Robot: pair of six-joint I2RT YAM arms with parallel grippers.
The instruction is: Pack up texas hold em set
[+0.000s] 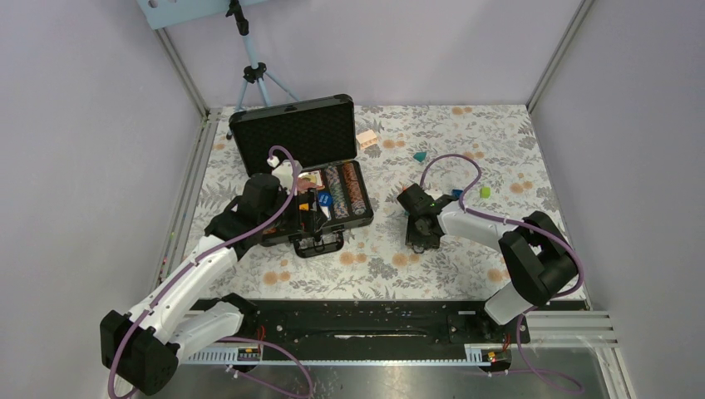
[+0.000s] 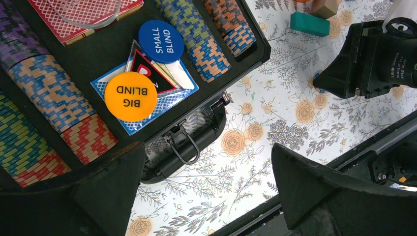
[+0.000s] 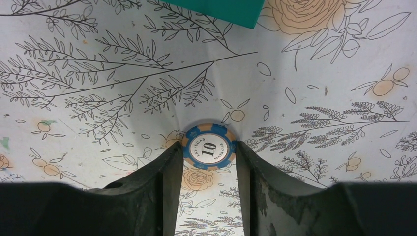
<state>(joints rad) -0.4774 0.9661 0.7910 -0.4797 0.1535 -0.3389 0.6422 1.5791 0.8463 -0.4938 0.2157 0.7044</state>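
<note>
Both wrist views show us the right claw (image 3: 209, 149) closing on a blue chip (image 3: 208, 143) (flat on the worktop (image 3: 324, 54)); the left claw (image 2: 206, 147) gapes above the briefcase (image 2: 114, 45).

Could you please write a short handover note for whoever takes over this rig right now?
Left gripper: open, empty, above the front edge of the briefcase.
Right gripper: closing on a blue 10 poker chip lying on the tablecloth, not yet lifted.
Done: the open case holds chip rows, red card deck, BIG BLIND disc, SMALL BLIND disc.
Left: carry the chip into the case, then close it.
</note>
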